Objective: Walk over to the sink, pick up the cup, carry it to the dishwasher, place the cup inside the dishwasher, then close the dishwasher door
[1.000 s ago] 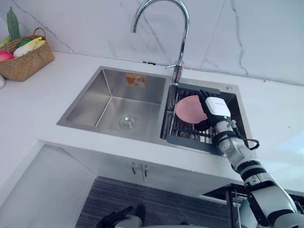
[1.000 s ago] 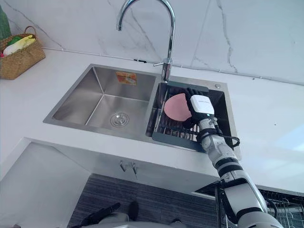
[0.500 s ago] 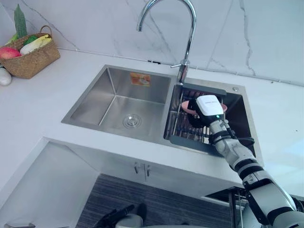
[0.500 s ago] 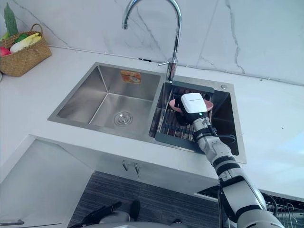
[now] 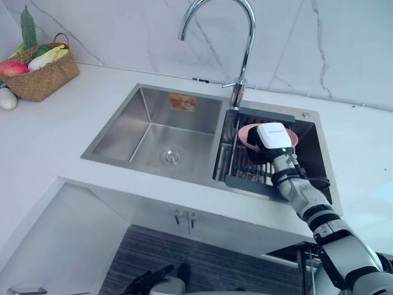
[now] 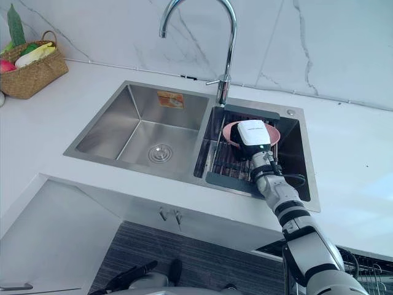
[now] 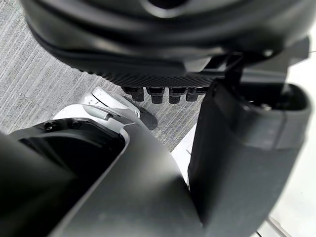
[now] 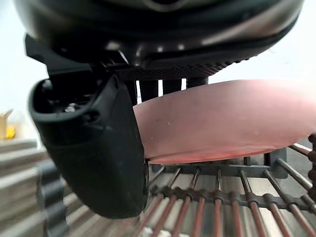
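The right hand (image 5: 272, 140) is clamped on the pink cup (image 8: 222, 118), with the thumb on the near side of its wall and the fingers behind it. The cup is low over the wire rack (image 8: 217, 202) in the right basin of the sink (image 5: 147, 132). I cannot tell if it touches the bars. Such a grip on a smooth wall may slip, I think, and the cup would drop on the rack, or knock the faucet (image 5: 245, 49) just behind. The left hand (image 7: 247, 148) hangs low, open and empty.

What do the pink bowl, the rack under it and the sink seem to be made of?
Pink bowl: probably plastic, possibly glazed ceramic; smooth, opaque, even colour. Rack: metal bars, dull sheen, in a dark frame. Sink: brushed stainless steel, soft grey reflections.
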Tool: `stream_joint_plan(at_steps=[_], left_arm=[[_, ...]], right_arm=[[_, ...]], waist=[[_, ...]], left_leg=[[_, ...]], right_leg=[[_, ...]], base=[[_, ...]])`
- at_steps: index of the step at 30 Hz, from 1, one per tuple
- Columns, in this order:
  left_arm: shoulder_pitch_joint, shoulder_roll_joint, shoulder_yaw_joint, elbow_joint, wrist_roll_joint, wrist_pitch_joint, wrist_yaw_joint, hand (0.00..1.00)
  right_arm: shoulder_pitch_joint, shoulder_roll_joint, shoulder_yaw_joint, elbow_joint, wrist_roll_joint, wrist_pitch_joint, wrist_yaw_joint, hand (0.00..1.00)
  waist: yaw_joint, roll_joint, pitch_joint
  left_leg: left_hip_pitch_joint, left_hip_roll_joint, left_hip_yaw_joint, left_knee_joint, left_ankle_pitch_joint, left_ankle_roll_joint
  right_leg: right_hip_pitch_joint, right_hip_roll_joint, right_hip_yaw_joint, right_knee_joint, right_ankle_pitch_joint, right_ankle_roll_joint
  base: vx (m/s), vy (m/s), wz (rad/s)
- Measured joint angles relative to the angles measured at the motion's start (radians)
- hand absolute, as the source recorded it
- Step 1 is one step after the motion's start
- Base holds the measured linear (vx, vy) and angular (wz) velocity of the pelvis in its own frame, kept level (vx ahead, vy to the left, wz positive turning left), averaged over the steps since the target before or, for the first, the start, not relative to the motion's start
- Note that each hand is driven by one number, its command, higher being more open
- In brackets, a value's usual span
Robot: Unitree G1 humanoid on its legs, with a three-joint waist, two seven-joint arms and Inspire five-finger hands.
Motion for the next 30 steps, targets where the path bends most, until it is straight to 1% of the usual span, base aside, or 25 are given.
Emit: stream_joint_plan(at_steps=[2,4,5,6,7,9,11,12,14,15,17,18,19,20,21,22,23,24,25,26,27,28,29,30], left_arm=[[0.0,0.0,0.003,-0.001,0.012,0.0,0.0,1.0],[0.001,0.002,0.006,-0.003,0.05,0.001,0.0,1.0],[0.001,0.003,0.006,-0.004,0.057,0.001,-0.001,1.0],[0.001,0.002,0.005,-0.006,0.081,0.001,-0.001,1.0],[0.0,0.002,0.005,-0.007,0.091,0.001,-0.001,1.0],[0.0,0.0,0.003,-0.004,0.112,0.001,-0.001,1.0],[0.0,0.0,0.002,0.005,0.127,0.0,-0.001,1.0],[0.0,0.001,-0.002,0.009,0.128,0.0,-0.001,1.0],[-0.005,0.012,-0.021,0.033,0.13,-0.001,-0.002,1.0],[-0.007,0.014,-0.028,0.039,0.131,-0.001,-0.002,1.0],[-0.02,0.019,-0.039,0.059,0.132,-0.001,-0.001,1.0],[-0.024,0.02,-0.039,0.067,0.137,0.001,0.0,1.0],[-0.024,0.022,-0.039,0.07,0.137,0.005,0.004,1.0],[-0.024,0.022,-0.039,0.071,0.137,0.008,0.005,1.0],[-0.025,0.024,-0.038,0.07,0.137,0.016,0.006,1.0],[-0.027,0.028,-0.036,0.071,0.134,0.025,0.007,1.0],[-0.028,0.029,-0.035,0.073,0.134,0.03,0.008,1.0],[-0.029,0.031,-0.033,0.079,0.127,0.038,0.012,1.0],[-0.029,0.031,-0.03,0.088,0.117,0.043,0.018,1.0],[-0.029,0.031,-0.024,0.093,0.105,0.046,0.023,1.0],[-0.029,0.032,-0.015,0.099,0.094,0.05,0.03,1.0],[-0.029,0.036,-0.015,0.098,0.085,0.052,0.032,1.0],[-0.03,0.039,-0.014,0.097,0.085,0.052,0.036,1.0],[-0.035,0.051,-0.011,0.091,0.086,0.052,0.044,1.0]], right_arm=[[0.02,0.0,-0.039,-0.086,0.009,0.0,-0.006,0.0],[0.069,-0.001,-0.121,-0.261,0.013,0.0,-0.022,0.0],[0.079,-0.003,-0.142,-0.308,0.014,-0.001,-0.023,0.0],[0.099,-0.015,-0.177,-0.404,0.019,-0.005,-0.033,0.0],[0.112,-0.025,-0.194,-0.45,0.022,-0.007,-0.04,0.0],[0.178,-0.064,-0.275,-0.596,0.034,-0.019,-0.055,0.0],[0.253,-0.073,-0.362,-0.707,0.061,-0.034,-0.054,0.0],[0.272,-0.073,-0.383,-0.731,0.076,-0.041,-0.054,0.0],[0.358,-0.073,-0.46,-0.78,0.111,-0.057,-0.054,0.0],[0.383,-0.071,-0.483,-0.782,0.111,-0.061,-0.054,0.0],[0.45,-0.059,-0.544,-0.783,0.112,-0.061,-0.054,0.0],[0.485,-0.044,-0.574,-0.783,0.112,-0.063,-0.054,0.0],[0.51,-0.021,-0.597,-0.783,0.112,-0.068,-0.054,0.0],[0.522,-0.011,-0.609,-0.784,0.112,-0.072,-0.054,0.0],[0.545,0.006,-0.632,-0.785,0.112,-0.082,-0.054,0.0],[0.571,0.021,-0.658,-0.791,0.113,-0.088,-0.054,0.0],[0.584,0.029,-0.673,-0.796,0.114,-0.091,-0.054,0.0],[0.611,0.052,-0.701,-0.801,0.126,-0.096,-0.055,0.0],[0.635,0.071,-0.718,-0.8,0.153,-0.096,-0.063,0.0],[0.645,0.08,-0.724,-0.796,0.155,-0.097,-0.072,0.0],[0.663,0.092,-0.729,-0.784,0.177,-0.102,-0.095,0.0],[0.676,0.094,-0.729,-0.764,0.189,-0.109,-0.119,0.0],[0.677,0.094,-0.728,-0.755,0.189,-0.113,-0.13,0.0],[0.674,0.096,-0.727,-0.735,0.189,-0.125,-0.149,0.0]], waist=[[-0.01,0.003,0.002],[-0.031,0.005,0.002],[-0.036,0.005,0.002],[-0.052,0.005,0.002],[-0.061,0.005,0.002],[-0.082,0.002,0.001],[-0.094,-0.001,-0.007],[-0.105,-0.003,-0.008],[-0.138,-0.01,-0.015],[-0.141,-0.011,-0.017],[-0.144,-0.012,-0.017],[-0.15,-0.013,-0.017],[-0.159,-0.014,-0.016],[-0.16,-0.014,-0.016],[-0.163,-0.018,-0.015],[-0.167,-0.026,-0.012],[-0.171,-0.028,-0.011],[-0.175,-0.022,-0.014],[-0.188,-0.021,-0.014],[-0.193,-0.02,-0.015],[-0.2,-0.02,-0.015],[-0.2,-0.025,-0.023],[-0.2,-0.028,-0.026],[-0.196,-0.05,-0.037]], left_leg=[[0.001,0.001,0.021,0.0,-0.003,0.001],[0.013,0.002,0.059,0.0,-0.01,0.005],[0.017,0.003,0.074,0.001,-0.011,0.006],[0.019,0.003,0.096,0.001,-0.012,0.008],[0.021,0.003,0.105,0.001,-0.013,0.01],[0.037,0.009,0.158,0.003,-0.026,0.01],[0.045,0.018,0.204,0.005,-0.038,0.017],[0.045,0.02,0.213,0.005,-0.04,0.018],[0.054,0.028,0.252,0.005,-0.047,0.018],[0.056,0.03,0.26,0.005,-0.051,0.019],[0.068,0.038,0.311,0.006,-0.06,0.018],[0.074,0.044,0.351,0.006,-0.063,0.019],[0.08,0.052,0.396,0.006,-0.067,0.019],[0.083,0.058,0.421,0.006,-0.073,0.018],[0.089,0.064,0.474,0.007,-0.089,0.014],[0.094,0.068,0.521,0.01,-0.1,0.021],[0.093,0.072,0.539,0.011,-0.105,0.026],[0.092,0.095,0.587,0.013,-0.1,0.041],[0.092,0.119,0.622,0.02,-0.099,0.043],[0.089,0.134,0.635,0.028,-0.099,0.043],[0.08,0.167,0.653,0.047,-0.101,0.04],[0.058,0.197,0.67,0.074,-0.105,0.033],[0.044,0.21,0.674,0.093,-0.109,0.028],[0.012,0.223,0.678,0.146,-0.123,0.006]], right_leg=[[-0.006,0.0,0.015,0.0,0.002,0.002],[-0.011,0.0,0.05,0.0,0.004,0.005],[-0.016,0.001,0.062,0.0,0.005,0.006],[-0.024,0.001,0.086,0.0,0.007,0.009],[-0.026,0.001,0.094,0.0,0.009,0.01],[-0.034,0.005,0.139,0.001,0.018,0.009],[-0.057,0.013,0.19,0.006,0.024,0.005],[-0.061,0.016,0.199,0.008,0.025,0.005],[-0.086,0.022,0.242,0.028,0.025,0.004],[-0.095,0.024,0.257,0.037,0.026,0.003],[-0.131,0.032,0.308,0.074,0.029,0.0],[-0.16,0.041,0.337,0.098,0.038,-0.007],[-0.189,0.055,0.353,0.111,0.06,-0.014],[-0.202,0.062,0.356,0.112,0.075,-0.018],[-0.225,0.073,0.352,0.111,0.104,-0.025],[-0.244,0.086,0.343,0.104,0.134,-0.039],[-0.25,0.093,0.333,0.091,0.156,-0.045],[-0.265,0.1,0.28,0.11,0.148,-0.061],[-0.293,0.082,0.178,0.225,0.084,-0.131],[-0.304,0.067,0.134,0.291,0.054,-0.142],[-0.31,0.034,0.07,0.402,0.009,-0.148],[-0.306,0.0,0.034,0.472,-0.015,-0.143],[-0.297,-0.018,0.023,0.484,-0.017,-0.143],[-0.278,-0.034,0.031,0.445,0.018,-0.11]], base=[[0.03,0.017,-0.23],[0.06,0.021,-0.35],[0.06,0.021,-0.46],[0.05,0.014,-0.37],[0.06,0.017,-0.47],[0.06,0.018,-0.54],[0.05,0.008,-0.64],[0.04,-0.005,-0.59],[0.03,-0.009,-0.52],[0.01,0.0,-0.65],[-0.01,0.014,-0.77],[-0.04,0.026,-1.04],[-0.05,0.023,-1.12],[-0.09,0.024,-1.3],[-0.09,0.013,-1.37],[-0.11,0.01,-1.34],[-0.13,-0.033,-1.18],[-0.16,-0.039,-0.97],[-0.14,-0.042,-0.87],[-0.06,-0.034,-0.69],[0.0,-0.075,-0.58],[0.01,-0.104,-0.54],[0.05,-0.168,-0.48],[0.06,-0.171,-0.4]])
